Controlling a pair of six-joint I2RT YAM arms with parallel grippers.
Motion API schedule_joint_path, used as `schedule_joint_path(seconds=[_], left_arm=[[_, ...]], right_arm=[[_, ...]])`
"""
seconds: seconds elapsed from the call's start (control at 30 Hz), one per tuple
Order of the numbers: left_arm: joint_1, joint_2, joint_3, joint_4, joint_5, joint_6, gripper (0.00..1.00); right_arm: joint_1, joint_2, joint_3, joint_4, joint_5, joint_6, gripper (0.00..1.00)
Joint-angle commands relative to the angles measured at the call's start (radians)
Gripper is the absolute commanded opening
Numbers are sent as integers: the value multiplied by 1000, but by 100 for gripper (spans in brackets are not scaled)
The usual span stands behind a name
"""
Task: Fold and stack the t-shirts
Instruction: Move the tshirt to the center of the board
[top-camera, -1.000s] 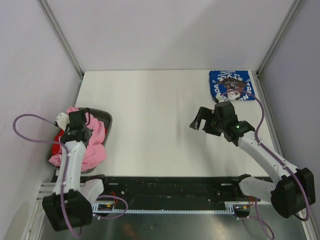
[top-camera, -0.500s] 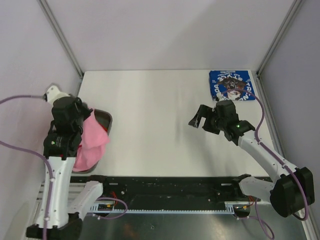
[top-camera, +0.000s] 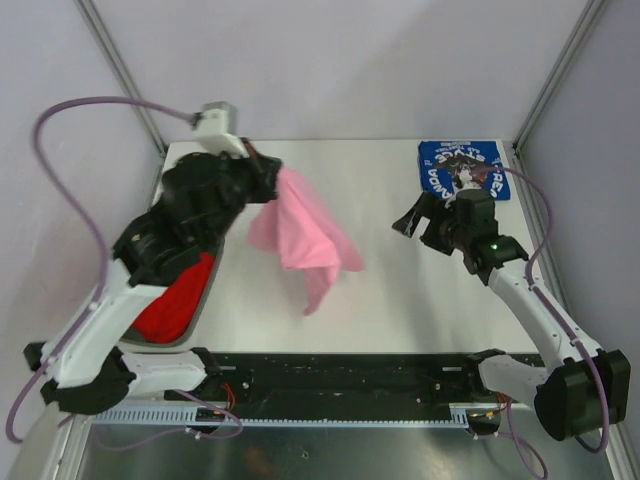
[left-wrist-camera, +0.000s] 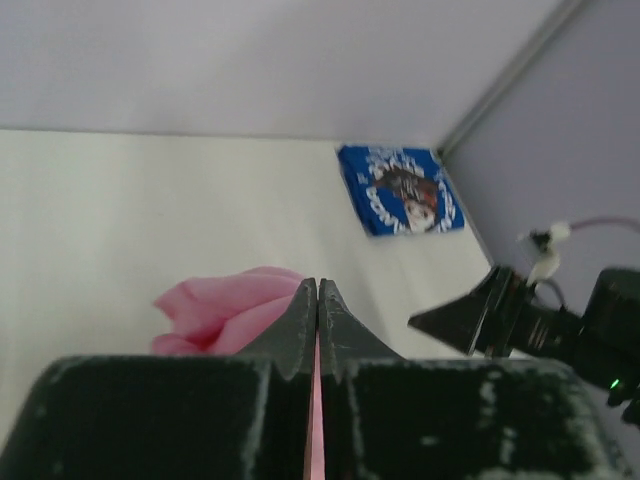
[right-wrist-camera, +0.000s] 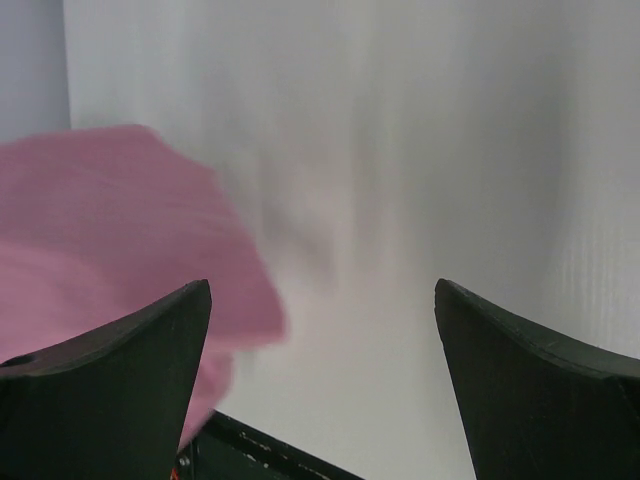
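Top external, red t-shirt in grey bin

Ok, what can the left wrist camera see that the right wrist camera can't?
Only the left wrist camera shows the blue shirt in the far corner, the right arm, and its own jaws shut on cloth. Only the right wrist camera shows its own jaws wide open. Both show the pink shirt and the white table.

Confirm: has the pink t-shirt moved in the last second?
Yes. Pinched in the left gripper, the pink t-shirt has left the grey bin and hangs rightward over the table.
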Motion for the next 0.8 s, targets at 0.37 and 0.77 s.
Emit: schedule_joint_path(seconds=[0.37, 0.77], left_arm=[[51, 143, -364, 54, 158, -86, 79], [78, -41, -847, 180, 472, -103, 63]], right_arm=[[-22, -52, 22, -188, 84, -46, 96], [268, -168, -213, -203, 288, 113, 88]])
